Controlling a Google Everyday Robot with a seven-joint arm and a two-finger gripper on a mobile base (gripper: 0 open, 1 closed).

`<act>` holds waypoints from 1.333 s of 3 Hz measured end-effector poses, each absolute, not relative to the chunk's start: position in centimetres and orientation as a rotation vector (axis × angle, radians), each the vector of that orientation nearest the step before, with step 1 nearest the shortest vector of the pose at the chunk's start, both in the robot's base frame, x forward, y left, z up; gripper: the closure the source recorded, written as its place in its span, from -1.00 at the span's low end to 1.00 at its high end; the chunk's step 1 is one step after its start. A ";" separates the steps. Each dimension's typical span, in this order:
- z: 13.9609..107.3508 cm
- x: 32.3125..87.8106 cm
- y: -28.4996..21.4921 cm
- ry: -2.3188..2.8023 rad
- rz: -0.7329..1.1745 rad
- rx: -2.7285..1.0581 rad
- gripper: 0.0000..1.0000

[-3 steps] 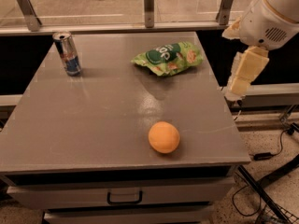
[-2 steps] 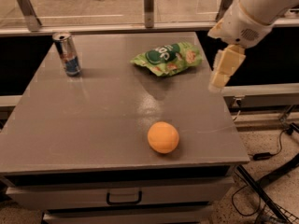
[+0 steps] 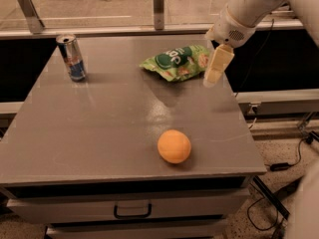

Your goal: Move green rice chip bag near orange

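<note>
1. Camera view, base of the scene: a grey tabletop [image 3: 99, 123], flat, smooth and faintly glossy, with squared edges. Below its front edge, a drawer with a dark handle [image 3: 132, 211].
2. At the back, right of centre: the green rice chip bag [image 3: 177, 61], a crinkly light-green pouch lying flat. Dark green oval with white letters facing up.
3. Just beside the bag's right end, near the right edge of the tabletop: the hand [image 3: 210, 81], cream-coloured and blocky. Tilted downward, hung from a white arm [image 3: 249, 9] entering from the upper right. Nothing seen held in it; fully open. Touching the bag or just short of it, cannot tell.
4. Near the front edge, right of centre: the orange [image 3: 174, 146], round, smooth and plain. Well apart from the bag, with only bare grey surface between the two.
5. In the back left corner: a slim silver-blue can [image 3: 71, 57], upright, well apart from both bag and orange and off the line between them.
6. Beyond the back edge: a rail with metal posts [image 3: 158, 0]. To the right, lower down: speckled floor with dark cables [image 3: 279, 166].
7. Open room: a wide bare stretch across the middle and left. Little margin between orange and front edge, and between hand and right edge.
</note>
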State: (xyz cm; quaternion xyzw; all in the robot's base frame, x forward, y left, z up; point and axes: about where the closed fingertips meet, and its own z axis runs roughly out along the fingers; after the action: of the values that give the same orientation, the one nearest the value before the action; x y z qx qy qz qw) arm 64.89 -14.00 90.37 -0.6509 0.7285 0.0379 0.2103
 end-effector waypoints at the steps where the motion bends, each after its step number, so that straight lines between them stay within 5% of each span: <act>1: 89.0 67.9 -13.4 2.030 0.128 -1.804 -1.00; 3: 86.8 71.7 -12.3 2.053 0.119 -1.841 -0.96; 4: 86.4 72.3 -12.1 2.061 0.108 -1.850 -0.52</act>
State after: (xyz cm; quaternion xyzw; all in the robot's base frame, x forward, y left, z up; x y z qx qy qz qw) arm 72.26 -12.12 86.44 -0.6560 0.7310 0.0381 0.1839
